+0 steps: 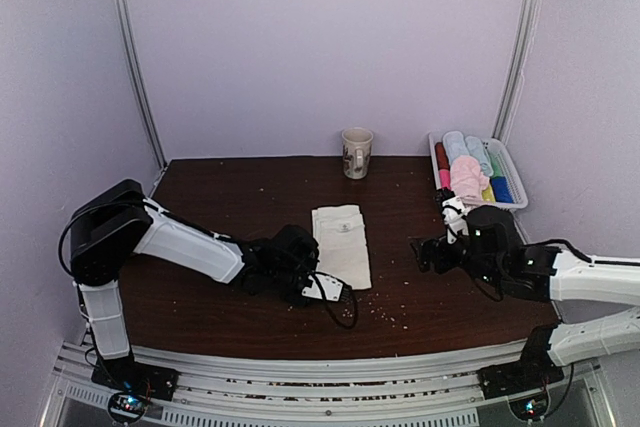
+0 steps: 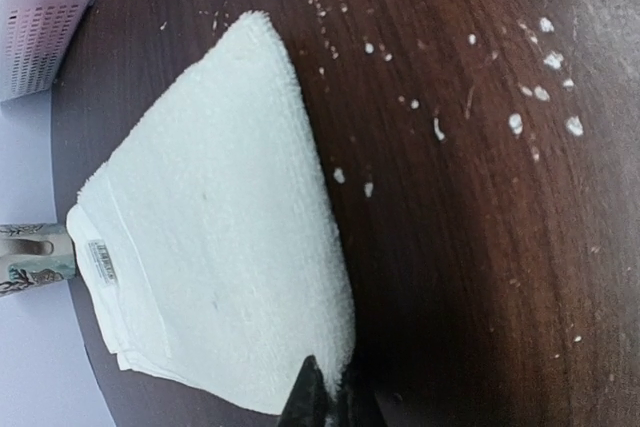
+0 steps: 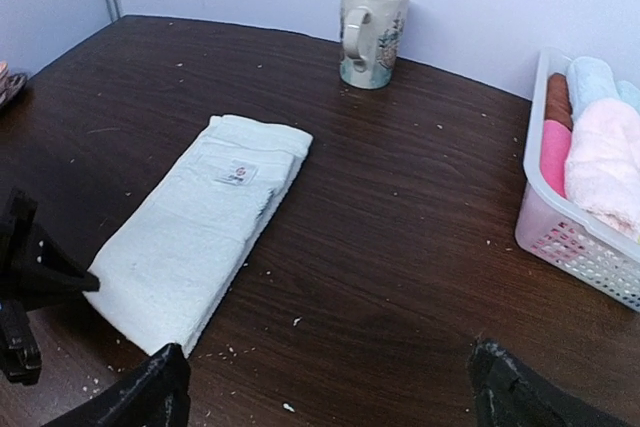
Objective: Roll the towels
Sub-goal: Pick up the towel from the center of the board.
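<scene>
My left fingers (image 2: pixel 305 402) pinch the near corner of the cream towel (image 2: pixel 210 227) to begin rolling it; my right fingers (image 3: pixel 150 392) hang open, clear.

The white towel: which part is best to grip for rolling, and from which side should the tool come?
Probably the near short edge of the white towel, from the arms' side: it lies flat, lengthwise towards the mug, so that end can roll away. The left tool is shut at its corner.
</scene>
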Robot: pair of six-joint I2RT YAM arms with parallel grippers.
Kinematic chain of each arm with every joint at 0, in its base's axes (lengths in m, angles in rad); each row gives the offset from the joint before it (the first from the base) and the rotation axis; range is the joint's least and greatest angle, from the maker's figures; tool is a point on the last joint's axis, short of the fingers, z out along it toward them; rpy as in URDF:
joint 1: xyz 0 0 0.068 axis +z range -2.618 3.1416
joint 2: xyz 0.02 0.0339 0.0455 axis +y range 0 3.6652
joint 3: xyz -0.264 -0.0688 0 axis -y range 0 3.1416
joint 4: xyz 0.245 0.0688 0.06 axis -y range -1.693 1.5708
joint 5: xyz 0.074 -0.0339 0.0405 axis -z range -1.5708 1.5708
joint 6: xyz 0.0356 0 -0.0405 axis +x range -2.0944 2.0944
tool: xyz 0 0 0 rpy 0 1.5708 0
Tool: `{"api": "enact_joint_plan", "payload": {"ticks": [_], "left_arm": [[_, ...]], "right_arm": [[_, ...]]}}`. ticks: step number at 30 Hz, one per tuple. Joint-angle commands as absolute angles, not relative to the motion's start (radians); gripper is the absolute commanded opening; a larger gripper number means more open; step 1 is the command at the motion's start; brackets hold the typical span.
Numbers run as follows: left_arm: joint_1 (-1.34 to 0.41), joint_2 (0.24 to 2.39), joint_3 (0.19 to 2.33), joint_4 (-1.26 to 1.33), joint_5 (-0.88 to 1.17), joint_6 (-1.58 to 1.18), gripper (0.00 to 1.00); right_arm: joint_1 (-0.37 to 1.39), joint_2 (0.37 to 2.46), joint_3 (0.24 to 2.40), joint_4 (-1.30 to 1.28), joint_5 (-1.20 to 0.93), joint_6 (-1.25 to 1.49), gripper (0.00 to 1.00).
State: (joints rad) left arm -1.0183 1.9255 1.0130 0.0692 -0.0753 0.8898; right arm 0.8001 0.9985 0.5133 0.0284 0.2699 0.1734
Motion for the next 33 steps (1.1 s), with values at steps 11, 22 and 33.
{"api": "enact_joint_plan", "payload": {"ticks": [11,22,33], "left_arm": [[-0.890,1.905,1.177,-0.386,0.501,0.771,0.00],[-0.762,2.077,1.378,-0.697,0.786,0.816,0.00],[-0.698,2.177,1.472,-0.847,0.940,0.864,0.00]], "right_arm": [[1.060,1.202,0.427,0.322,0.190,-0.384,1.00],[1.131,1.406,0.494,0.400,0.110,-0.539,0.94],[1.131,1.629,0.605,0.421,0.123,-0.565,0.87]]}}
